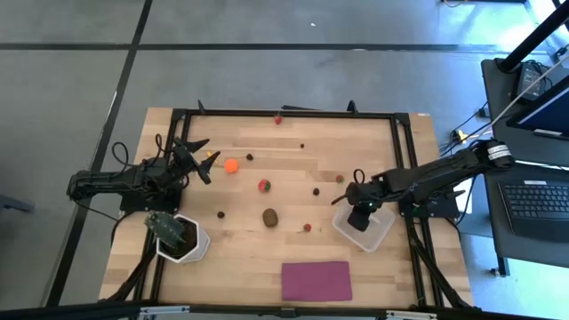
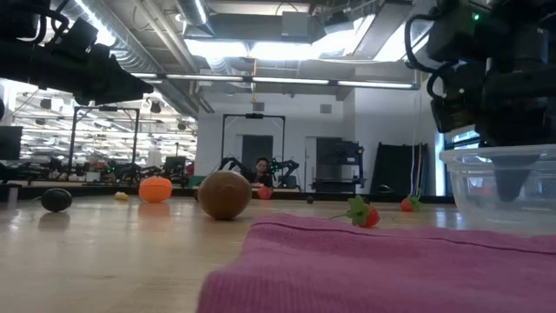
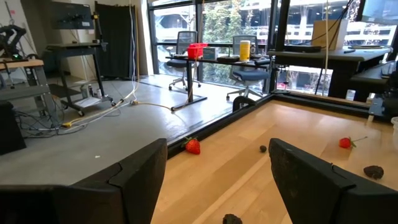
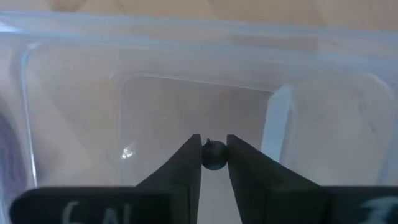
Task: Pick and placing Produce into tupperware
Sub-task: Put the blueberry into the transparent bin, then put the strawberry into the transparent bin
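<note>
My right gripper (image 4: 214,152) points down inside the clear tupperware (image 1: 378,236) at the table's right side, shut on a dark berry (image 4: 214,155). My left gripper (image 3: 217,171) is open, raised near the table's left edge beside the orange ball (image 1: 231,165). Produce lies scattered on the wood: a red-and-green piece (image 1: 264,186), a brown oval (image 1: 270,217), small red pieces (image 1: 308,228) (image 1: 277,119), dark berries (image 1: 316,190) and a yellow bit (image 1: 210,156). In the low view the orange ball (image 2: 155,189), the brown oval (image 2: 224,194) and a small strawberry (image 2: 364,214) rest on the table. My right gripper pinches the small dark berry (image 4: 215,157) between its two fingertips (image 4: 194,155), coming from above and pointing down into the tupperware. The berry sits at the fingers' free ends, above the tub's clear floor (image 4: 186,112).
A green plant in a white pot (image 1: 180,236) stands near the table's near left corner, close to my left arm. A flat magenta cloth (image 1: 316,280) lies at the near edge. A black frame rims the table (image 1: 293,114). A desk with a laptop stands beyond the right edge.
</note>
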Motion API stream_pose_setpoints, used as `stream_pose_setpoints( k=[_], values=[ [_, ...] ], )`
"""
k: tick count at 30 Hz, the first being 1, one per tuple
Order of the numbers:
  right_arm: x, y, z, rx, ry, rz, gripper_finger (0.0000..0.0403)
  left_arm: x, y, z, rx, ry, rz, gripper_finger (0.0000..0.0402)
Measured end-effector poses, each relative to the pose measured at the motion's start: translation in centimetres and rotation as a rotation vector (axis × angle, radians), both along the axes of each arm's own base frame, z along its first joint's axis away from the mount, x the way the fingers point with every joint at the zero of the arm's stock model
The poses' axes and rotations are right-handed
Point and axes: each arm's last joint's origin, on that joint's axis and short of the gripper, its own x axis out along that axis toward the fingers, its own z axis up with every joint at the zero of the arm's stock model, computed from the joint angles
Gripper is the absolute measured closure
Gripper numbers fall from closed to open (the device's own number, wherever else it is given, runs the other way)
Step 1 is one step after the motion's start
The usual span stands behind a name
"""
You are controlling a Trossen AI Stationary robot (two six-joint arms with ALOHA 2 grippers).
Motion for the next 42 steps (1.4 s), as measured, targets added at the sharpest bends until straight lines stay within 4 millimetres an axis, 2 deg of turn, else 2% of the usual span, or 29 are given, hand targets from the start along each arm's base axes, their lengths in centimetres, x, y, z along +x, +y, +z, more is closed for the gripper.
stream_pose_setpoints(
  k=[6,16,20,25,31,35,38,42],
  values=[
    [0.4,0.1,0.2,0.005,-0.03,0.003,0.0293,0.0,0.0,0.0,0.0,0.0,0.0,0.0127],
    [0.8,-0.2,0.7,0.015,-0.044,-0.013,0.0213,0.0,0.0,0.0,0.0,0.0,-0.001,0.0127],
    [2.1,-1.0,2.6,0.033,-0.114,-0.026,0.0188,0.0,0.0,0.0,0.0,0.0,0.0,0.0127],
    [3.9,-2.3,6.7,0.021,-0.211,0.038,0.0173,0.0,0.0,0.0,0.0,-0.001,0.0,0.0127],
    [4.7,-4.7,12.2,-0.246,-0.254,0.063,0.0172,0.0,0.0,0.0,-0.001,-0.002,0.0,0.0127],
    [4.7,-5.9,15.0,-0.413,-0.253,0.106,0.0172,0.0,0.0,0.0,-0.001,-0.002,-0.001,0.0127],
    [4.9,-6.9,15.3,-0.485,-0.215,0.155,0.0172,0.0,0.0,0.0,-0.001,-0.002,0.0,0.0127],
    [5.8,-9.0,13.6,-0.468,-0.106,0.117,0.0172,0.0,0.0,0.0,-0.002,-0.003,-0.001,0.0127]
  ],
)
